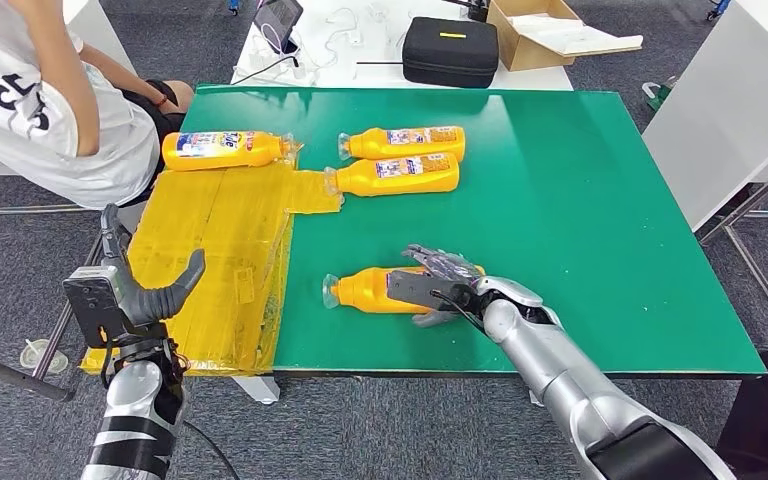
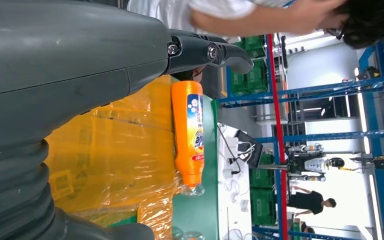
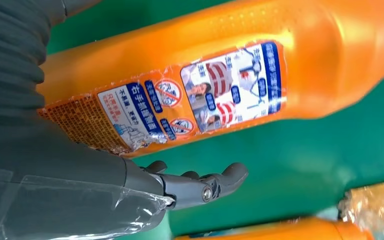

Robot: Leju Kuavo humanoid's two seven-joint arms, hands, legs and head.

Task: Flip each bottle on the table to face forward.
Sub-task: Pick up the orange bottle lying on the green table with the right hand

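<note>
Green table (image 1: 600,200) carries four orange bottles lying flat. Nearest bottle (image 1: 370,290) lies under the right hand (image 1: 445,285), fingers draped over it; they are not gripping it. Judgement: roll it until the front label shows. Left hand (image 1: 145,290) hangs spread, holding nothing. Label text is partly legible.

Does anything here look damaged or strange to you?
Yes. On the bottle under the right hand, the label is torn and peeling at its edges. The yellow sheet over the table's left part is wrinkled, and one bottle lies on it. Nothing is spilled.
</note>
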